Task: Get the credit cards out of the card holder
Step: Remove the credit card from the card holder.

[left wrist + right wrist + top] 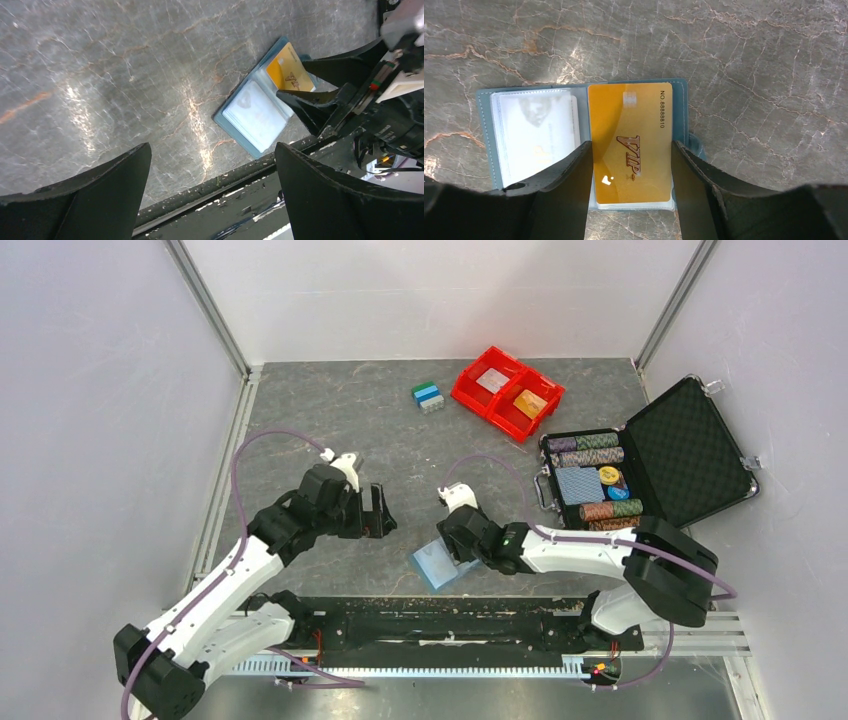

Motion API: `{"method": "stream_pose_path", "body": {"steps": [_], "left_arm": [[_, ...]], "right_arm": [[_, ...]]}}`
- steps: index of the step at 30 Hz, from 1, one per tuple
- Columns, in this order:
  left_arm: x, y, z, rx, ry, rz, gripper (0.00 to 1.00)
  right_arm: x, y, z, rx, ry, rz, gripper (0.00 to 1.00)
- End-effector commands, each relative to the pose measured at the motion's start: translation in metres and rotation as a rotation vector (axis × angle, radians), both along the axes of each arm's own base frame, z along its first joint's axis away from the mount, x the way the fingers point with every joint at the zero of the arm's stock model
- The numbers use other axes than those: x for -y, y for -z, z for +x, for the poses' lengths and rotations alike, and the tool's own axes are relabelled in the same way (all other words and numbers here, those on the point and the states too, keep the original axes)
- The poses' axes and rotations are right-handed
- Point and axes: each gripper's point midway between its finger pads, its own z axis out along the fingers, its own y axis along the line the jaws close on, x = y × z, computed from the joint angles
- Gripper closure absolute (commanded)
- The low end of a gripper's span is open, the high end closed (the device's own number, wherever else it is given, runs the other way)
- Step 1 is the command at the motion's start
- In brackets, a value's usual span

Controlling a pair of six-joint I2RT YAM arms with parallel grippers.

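The light-blue card holder (432, 569) lies spread open on the table near the front edge. In the right wrist view its left panel (484, 130) holds a whitish-grey card (536, 135) and its right panel holds an orange VIP card (631, 115). My right gripper (631, 146) is down over the holder, closed, with one finger along each long edge of the orange card. My left gripper (378, 510) is open and empty, hovering to the left of the holder. Its view shows the holder (227, 120), the orange card (289, 72) and the right gripper's fingers (305, 102).
A red two-compartment bin (470, 388) at the back holds a whitish card (493, 380) and an orange card (530, 403). A few small green, blue and grey toy bricks lie beside it. An open black case (690, 455) with poker chips stands at the right. The black base rail (450, 625) runs just in front of the holder.
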Motion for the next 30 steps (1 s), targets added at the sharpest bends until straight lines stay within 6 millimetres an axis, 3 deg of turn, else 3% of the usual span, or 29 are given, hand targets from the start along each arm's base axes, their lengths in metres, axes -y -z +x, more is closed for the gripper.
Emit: {"method": "stream_pose_path", "body": {"steps": [1,7,13,21,30], "left_arm": [[0.023,0.002,-0.004,-0.067,0.013,-0.126,0.0],[0.042,0.003,-0.008,-0.117,0.056,-0.21,0.03],[0.066,0.004,-0.005,-0.176,0.096,-0.309,0.11],[0.11,0.008,0.017,-0.261,0.152,-0.46,0.27],[0.139,0.03,0.032,-0.338,0.201,-0.485,0.36]], "right_arm": [[-0.011,-0.014,0.005,0.005,0.019,0.132,0.48],[-0.02,-0.028,0.004,0.01,-0.039,0.285,0.48],[-0.011,-0.035,0.001,0.065,-0.107,0.381,0.48],[-0.01,-0.052,0.002,0.176,-0.206,0.438,0.49],[-0.013,-0.056,-0.002,0.222,-0.286,0.459,0.49]]}}
